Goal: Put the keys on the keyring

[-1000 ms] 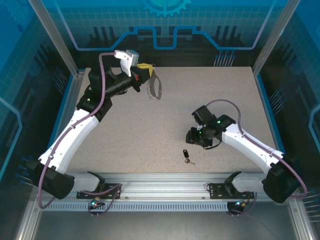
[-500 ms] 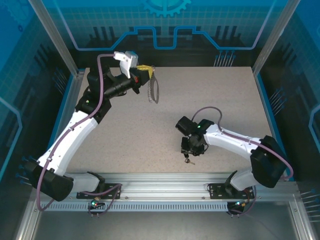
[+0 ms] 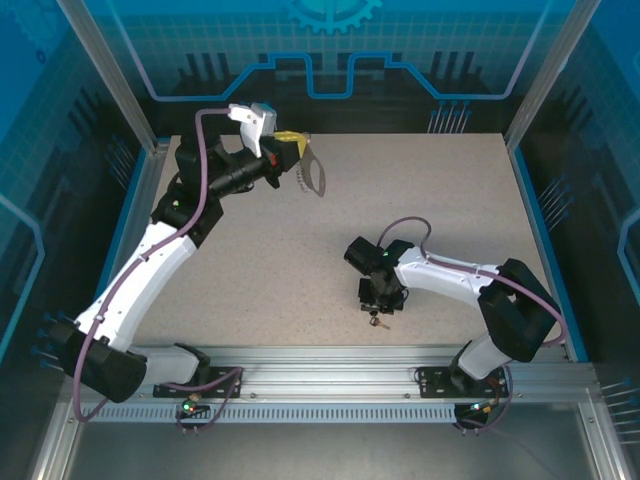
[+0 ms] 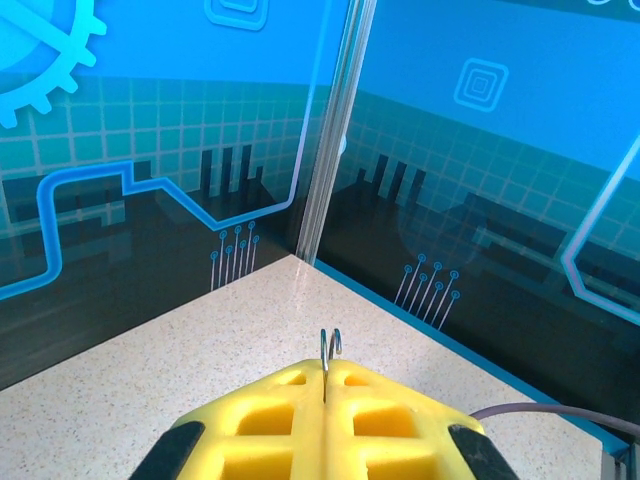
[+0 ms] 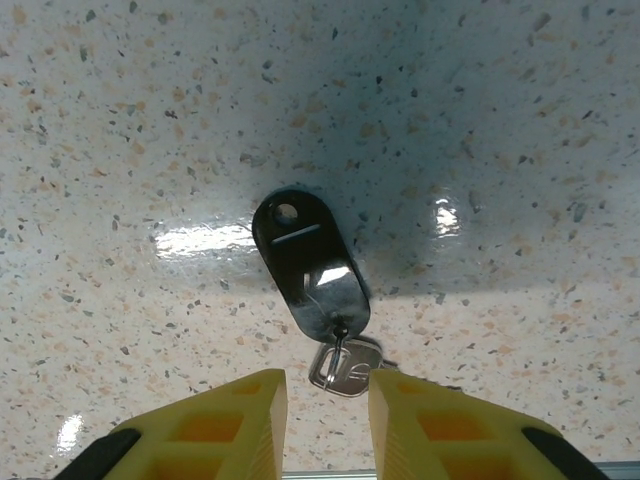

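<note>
From above: left claw (image 3: 292,138) raised over the far-left corner of the surface (image 3: 440,200), clamped on the keyring (image 3: 314,176). Right claw (image 3: 378,306) pointed down near the front edge, right over the key (image 3: 377,321).

From the left wrist: thin keyring wire (image 4: 330,346) pinched between closed yellow pads (image 4: 270,410).

From the right wrist: jaws parted, gripping nothing. Key (image 5: 305,258) flat on the surface, black tag farther off, silver head at the mouth of the gap.
</note>
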Available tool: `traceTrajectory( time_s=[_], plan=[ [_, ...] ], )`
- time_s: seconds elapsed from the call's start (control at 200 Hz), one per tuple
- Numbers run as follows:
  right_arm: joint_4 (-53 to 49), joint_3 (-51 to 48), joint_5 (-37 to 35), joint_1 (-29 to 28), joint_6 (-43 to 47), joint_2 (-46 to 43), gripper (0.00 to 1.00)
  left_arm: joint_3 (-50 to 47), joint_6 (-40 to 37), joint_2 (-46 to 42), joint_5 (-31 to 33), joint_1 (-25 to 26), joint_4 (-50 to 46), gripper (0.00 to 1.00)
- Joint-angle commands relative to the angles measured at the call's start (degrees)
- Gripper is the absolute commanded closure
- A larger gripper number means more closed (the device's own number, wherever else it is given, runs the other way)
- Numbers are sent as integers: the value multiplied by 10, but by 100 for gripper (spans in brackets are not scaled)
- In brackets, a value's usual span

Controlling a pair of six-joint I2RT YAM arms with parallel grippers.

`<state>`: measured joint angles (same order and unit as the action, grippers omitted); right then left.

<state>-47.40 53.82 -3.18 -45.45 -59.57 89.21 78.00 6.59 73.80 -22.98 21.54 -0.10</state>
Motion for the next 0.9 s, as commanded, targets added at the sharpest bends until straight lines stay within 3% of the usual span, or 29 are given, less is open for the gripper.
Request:
traceTrajectory(
  time_s=[0.0,0.895],
  plan=[
    [2,-10,-2,-9,-6,13,72,-9,12,-12,-13,2,25,100],
    [22,-25,10,-10,-2,34,82,-25,13,-26,-7,3,28,100]
  ],
)
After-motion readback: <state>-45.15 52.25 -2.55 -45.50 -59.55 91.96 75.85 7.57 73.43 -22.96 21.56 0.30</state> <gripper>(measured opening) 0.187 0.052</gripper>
